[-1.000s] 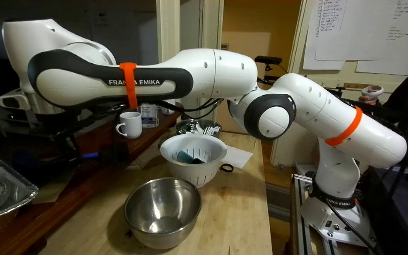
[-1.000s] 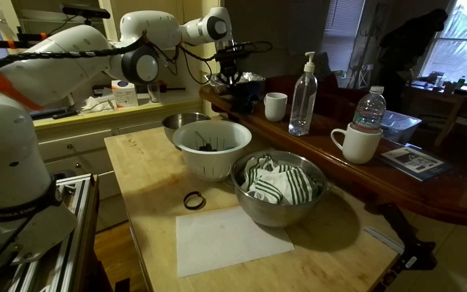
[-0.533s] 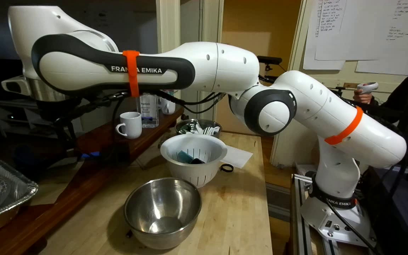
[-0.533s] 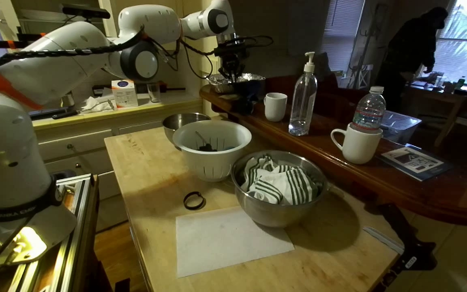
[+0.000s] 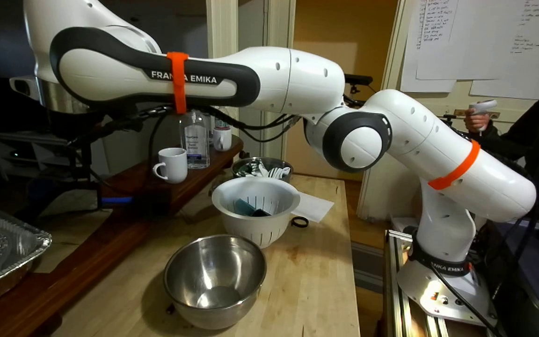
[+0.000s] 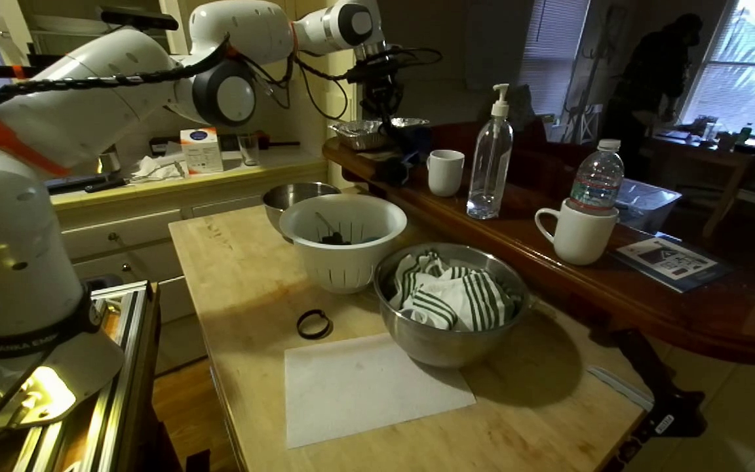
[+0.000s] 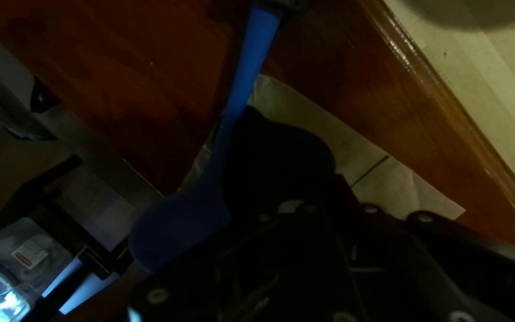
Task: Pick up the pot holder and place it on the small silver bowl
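claw [image 6: 387,119] clenched on the pot holder [image 7: 280,156], over the wooden counter [image 7: 141,85], left of the small silver bowl [image 5: 215,281] in an exterior view; keep it clear of the blue utensil [image 7: 230,120], carry rightward above rim height, centre, lower flat, then release

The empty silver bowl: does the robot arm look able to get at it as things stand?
Probably yes: nothing covers the empty silver bowl, so it looks open from above, though the white colander stands beside it.
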Controlling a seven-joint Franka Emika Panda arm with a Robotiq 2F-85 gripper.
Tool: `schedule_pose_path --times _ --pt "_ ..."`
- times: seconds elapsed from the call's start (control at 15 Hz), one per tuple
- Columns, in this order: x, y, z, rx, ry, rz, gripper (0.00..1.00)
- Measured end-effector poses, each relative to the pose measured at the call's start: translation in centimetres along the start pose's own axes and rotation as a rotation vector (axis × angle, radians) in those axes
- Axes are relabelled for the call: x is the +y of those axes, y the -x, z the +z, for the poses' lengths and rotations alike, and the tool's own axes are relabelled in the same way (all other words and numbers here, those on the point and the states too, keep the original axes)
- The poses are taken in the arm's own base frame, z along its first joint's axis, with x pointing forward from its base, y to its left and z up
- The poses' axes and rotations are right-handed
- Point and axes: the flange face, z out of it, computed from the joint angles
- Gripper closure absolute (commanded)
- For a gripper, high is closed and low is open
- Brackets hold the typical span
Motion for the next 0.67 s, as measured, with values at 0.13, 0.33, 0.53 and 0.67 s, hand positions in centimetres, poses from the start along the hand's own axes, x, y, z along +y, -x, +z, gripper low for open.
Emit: schedule_pose_path --times 0.13,0.33,0.53,0.67 --pt "0.4 0.1 -0.7 0.009 0.006 0.029 0.97" --pt "0.7 0.2 -2.0 0.027 0.016 0.063 0.97" --pt "1.0 0.3 -3.3 0.043 0.025 0.090 0.97" --pt "1.1 0.3 -4.2 0.052 0.032 0.106 0.97"
